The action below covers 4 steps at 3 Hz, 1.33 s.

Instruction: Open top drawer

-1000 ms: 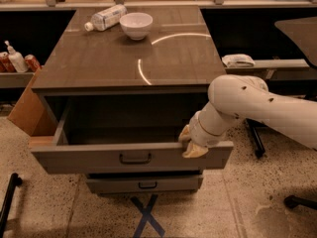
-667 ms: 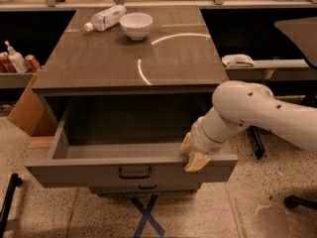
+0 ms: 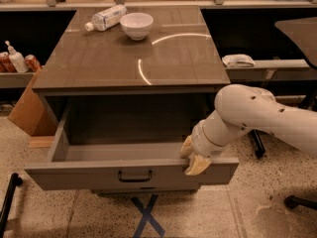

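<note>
Top drawer point(image 3: 89, 175) standing far out beneath the worktop point(image 3: 124, 58), only its bare grey floor visible inside, gripper point(image 3: 191, 157) at the front's right rim, tan fingers point(image 3: 198, 165) pinching that panel, white bowl point(image 3: 136, 25) beside a lying bottle point(image 3: 105, 18) at the worktop's rear.

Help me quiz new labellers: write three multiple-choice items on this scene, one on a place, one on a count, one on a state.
1. Where is the gripper?
A. on the floor
B. on the front edge of the top drawer, near its right end
C. up in the air, touching nothing

2. How many bowls are on the cabinet top?
A. one
B. two
C. three

3. The top drawer is:
A. shut
B. pulled open
C. lying on the floor

Key:
1 B, its fingers straddle the drawer front.
2 A, a single white bowl stands there.
3 B, its inside shows.
</note>
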Motion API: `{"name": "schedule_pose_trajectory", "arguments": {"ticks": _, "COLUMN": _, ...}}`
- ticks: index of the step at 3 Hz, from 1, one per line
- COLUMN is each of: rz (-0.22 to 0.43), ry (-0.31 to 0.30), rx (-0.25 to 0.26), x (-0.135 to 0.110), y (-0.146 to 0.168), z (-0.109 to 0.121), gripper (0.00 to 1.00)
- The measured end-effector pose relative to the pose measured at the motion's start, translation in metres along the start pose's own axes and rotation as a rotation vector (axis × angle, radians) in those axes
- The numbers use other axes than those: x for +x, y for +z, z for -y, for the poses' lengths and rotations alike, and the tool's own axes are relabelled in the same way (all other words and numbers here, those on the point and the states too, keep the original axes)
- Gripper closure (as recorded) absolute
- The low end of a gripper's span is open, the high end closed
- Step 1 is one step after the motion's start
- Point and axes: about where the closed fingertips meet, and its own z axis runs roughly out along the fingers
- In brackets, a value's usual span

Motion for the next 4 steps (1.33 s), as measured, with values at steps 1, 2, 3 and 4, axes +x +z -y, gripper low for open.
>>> {"name": "schedule_pose_trajectory", "arguments": {"ticks": 1, "rz": 0.025, "ry": 0.005, "rx": -0.009, "x": -0.0025, "y": 0.0038, "z": -0.0077, "gripper": 1.00}}
{"name": "schedule_pose_trajectory", "arguments": {"ticks": 2, "rz": 0.026, "ry": 0.006, "rx": -0.010, "x": -0.0041, "y": 0.0001, "z": -0.0074, "gripper": 1.00}}
{"name": "schedule_pose_trajectory", "arguments": {"ticks": 3, "rz": 0.050, "ry": 0.009, "rx": -0.021, "x": -0.0073, "y": 0.0030, "z": -0.0143, "gripper": 1.00}}
{"name": "schedule_pose_trajectory", "arguments": {"ticks": 4, "rz": 0.050, "ry": 0.009, "rx": -0.021, "x": -0.0082, "y": 0.0007, "z": -0.0139, "gripper": 0.82}}
